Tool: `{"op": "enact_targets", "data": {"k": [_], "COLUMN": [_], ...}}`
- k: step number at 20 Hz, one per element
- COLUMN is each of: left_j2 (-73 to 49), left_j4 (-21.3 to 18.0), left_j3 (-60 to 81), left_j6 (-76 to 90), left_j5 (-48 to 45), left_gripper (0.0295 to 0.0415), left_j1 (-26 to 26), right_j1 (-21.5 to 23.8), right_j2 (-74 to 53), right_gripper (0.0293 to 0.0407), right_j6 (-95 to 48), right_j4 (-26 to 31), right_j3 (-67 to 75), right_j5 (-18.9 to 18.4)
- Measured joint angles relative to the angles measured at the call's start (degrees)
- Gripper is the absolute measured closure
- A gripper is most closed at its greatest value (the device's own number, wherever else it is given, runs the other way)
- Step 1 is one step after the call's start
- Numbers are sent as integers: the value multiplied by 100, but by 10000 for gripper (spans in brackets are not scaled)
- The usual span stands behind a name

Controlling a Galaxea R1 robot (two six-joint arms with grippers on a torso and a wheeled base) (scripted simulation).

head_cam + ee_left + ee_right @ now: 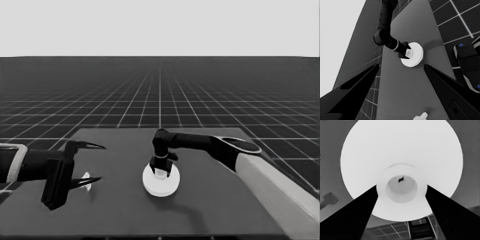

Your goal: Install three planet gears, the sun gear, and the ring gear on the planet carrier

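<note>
Reaching from the right, the right gripper (160,167) grasps the raised central hub of the thick white larger round part (161,181), which sits mid-table. Parked over the table's left end, the left gripper (95,162) stands spread above a thin white piece (86,180).

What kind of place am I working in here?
A simulated test scene, not a real workshop: a bare dark table stands on an endless grid floor under a blank pale band. The right gripper is at the larger round part.
</note>
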Motion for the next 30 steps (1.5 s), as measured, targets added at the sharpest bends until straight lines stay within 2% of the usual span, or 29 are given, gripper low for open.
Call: {"op": "enact_targets", "data": {"k": [22,23,24,30], "left_j2": [0,0,0,0], "left_j4": [0,0,0,0], "left_j3": [0,0,0,0], "left_j6": [0,0,0,0], "left_j5": [0,0,0,0], "left_gripper": [326,326,326,326], "left_j1": [0,0,0,0], "right_j1": [-4,-6,-6,-3], "right_j2": [0,-1,-1,-2], "right_gripper": [352,327,319,315], "right_j6": [1100,1130,1147,1171], "right_j4": [-1,-2,-2,-2], "right_j3": [-1,-1,-1,-2], "right_j5": [0,0,0,-1]}}
